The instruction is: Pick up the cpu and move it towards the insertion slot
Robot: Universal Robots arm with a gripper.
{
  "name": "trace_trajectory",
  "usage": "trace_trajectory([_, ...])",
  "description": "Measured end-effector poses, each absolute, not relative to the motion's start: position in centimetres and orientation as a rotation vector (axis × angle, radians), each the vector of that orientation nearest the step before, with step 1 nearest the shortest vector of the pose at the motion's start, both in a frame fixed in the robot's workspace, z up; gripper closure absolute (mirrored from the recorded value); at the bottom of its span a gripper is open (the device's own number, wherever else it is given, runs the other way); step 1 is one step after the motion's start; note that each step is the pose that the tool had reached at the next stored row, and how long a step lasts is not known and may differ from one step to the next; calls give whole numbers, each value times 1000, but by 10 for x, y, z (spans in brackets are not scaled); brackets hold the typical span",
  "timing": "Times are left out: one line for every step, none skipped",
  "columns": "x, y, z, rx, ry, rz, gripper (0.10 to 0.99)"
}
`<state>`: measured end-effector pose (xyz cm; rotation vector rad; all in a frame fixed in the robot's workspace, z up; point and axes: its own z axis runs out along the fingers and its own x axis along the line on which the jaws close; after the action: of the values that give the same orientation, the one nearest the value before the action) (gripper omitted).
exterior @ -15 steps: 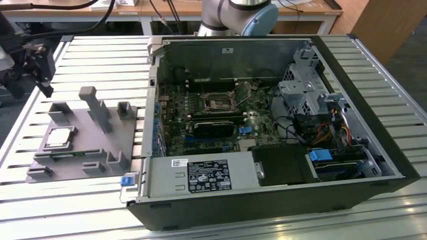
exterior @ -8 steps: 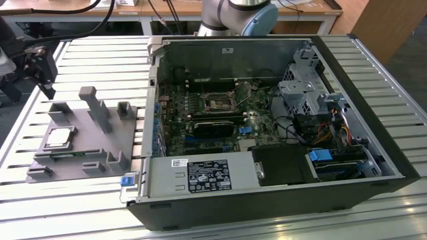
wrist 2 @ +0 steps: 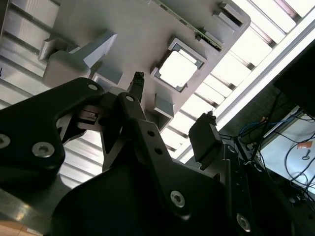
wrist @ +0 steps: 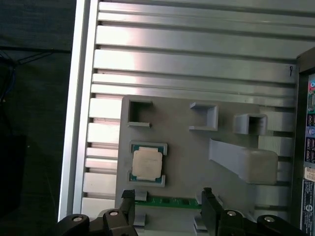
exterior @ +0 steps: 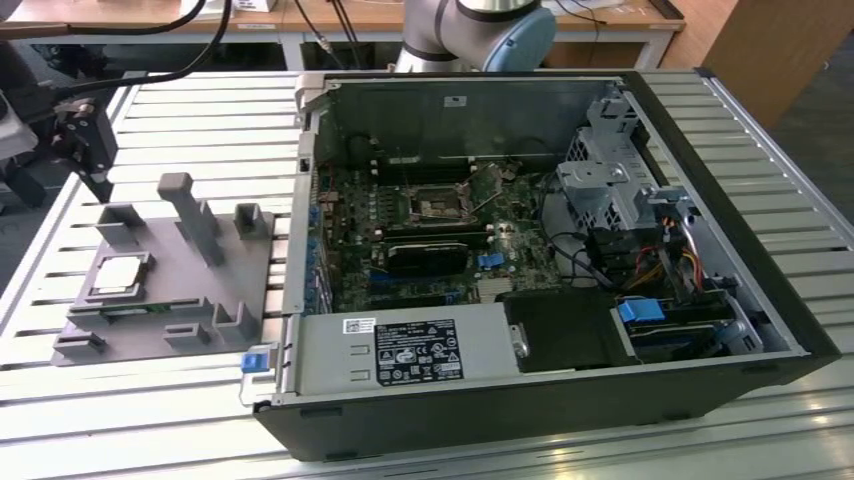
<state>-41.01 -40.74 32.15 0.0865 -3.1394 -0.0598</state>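
Note:
The cpu (exterior: 120,272), a small square chip with a silvery top, lies flat in a recess of the grey fixture (exterior: 187,285) at the exterior view's left. The first wrist view looks down on the cpu (wrist: 147,164), and the second wrist view shows the cpu (wrist 2: 177,69) as a bright square. My gripper (wrist: 168,193) hangs open above the fixture's edge, well clear of the chip, with nothing between its fingers (wrist: 128,196). The insertion slot (exterior: 438,205) is a dark square socket with a metal frame on the motherboard inside the open computer case.
The case (exterior: 534,400) fills the middle and right of the slatted table, its walls standing around the board. On the fixture a tall grey wedge (wrist: 243,162) and low brackets rise beside the chip. A green memory stick (wrist: 167,200) lies below my fingers. A black mount (exterior: 87,145) stands at the table's left edge.

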Motion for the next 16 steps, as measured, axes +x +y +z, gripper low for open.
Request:
trace_trajectory([-410, -407, 321, 87, -3139, -60, 439])
trace_trajectory([-410, -407, 320, 87, -3139, -60, 439])
trace_trajectory([-410, -407, 320, 87, -3140, -60, 439])
trace_trajectory([-410, -407, 319, 87, -3139, -60, 439])
trace_trajectory([-410, -407, 319, 87, -3139, -60, 439])
trace_trajectory([-410, -407, 318, 87, -3139, -60, 439])
trace_trajectory([-410, -407, 317, 87, -3139, -60, 439])
trace_trajectory([-410, -407, 317, 87, -3139, -60, 439])
trace_trajectory([-410, -407, 316, 87, -3139, -60, 439])
trace_trajectory([-410, -407, 315, 87, -3139, -60, 439])
trace_trajectory([-410, -407, 314, 87, -3139, -60, 439])
trace_trajectory([-410, -407, 313, 87, -3139, -60, 439])
trace_trajectory([-410, -407, 312, 87, -3139, -60, 439])
trace_trajectory([-410, -407, 312, 87, -3139, -60, 439])
trace_trajectory([-410, -407, 311, 87, -3139, -60, 439])
trace_trajectory([-410, -407, 310, 87, -3139, -60, 439])
